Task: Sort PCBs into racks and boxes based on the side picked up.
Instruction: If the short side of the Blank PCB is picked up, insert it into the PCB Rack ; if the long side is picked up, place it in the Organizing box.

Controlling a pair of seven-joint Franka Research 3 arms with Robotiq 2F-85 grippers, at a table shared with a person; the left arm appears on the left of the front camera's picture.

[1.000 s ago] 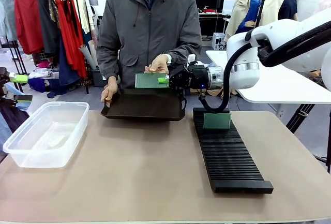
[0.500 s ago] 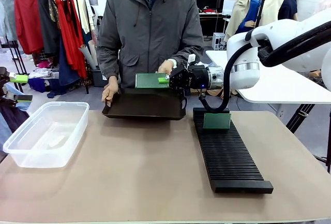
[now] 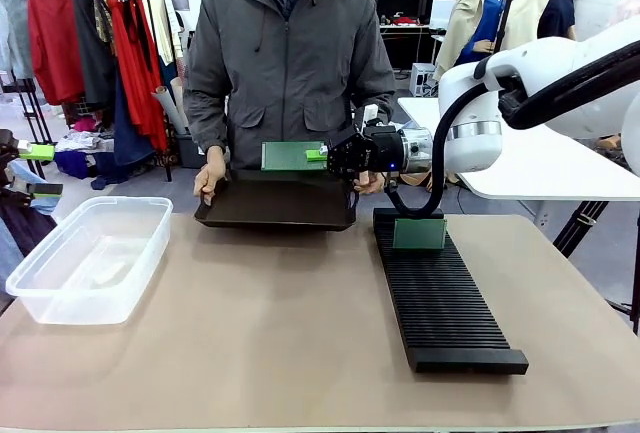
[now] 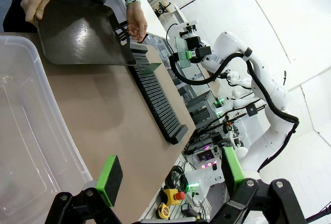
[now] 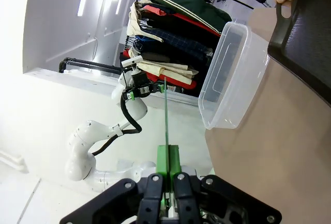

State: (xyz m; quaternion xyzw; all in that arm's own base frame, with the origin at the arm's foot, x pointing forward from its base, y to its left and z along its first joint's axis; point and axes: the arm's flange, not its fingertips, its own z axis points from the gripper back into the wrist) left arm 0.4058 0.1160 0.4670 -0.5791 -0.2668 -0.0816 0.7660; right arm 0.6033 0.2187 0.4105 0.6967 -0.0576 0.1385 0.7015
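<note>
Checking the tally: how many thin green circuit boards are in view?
2. One board is clamped in the right gripper near the person's dark tray; the other board stands at the far end of the black slotted rack. None looks hidden.

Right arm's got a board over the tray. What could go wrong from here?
1. The right gripper holds the PCB by one end only; it could slip or twist in the jaws in transit.
2. The person's hand on the tray sits close below the gripper; a swing could brush it.
3. The racked board stands at the far end of the rack; slotting beside it could knock it.
</note>
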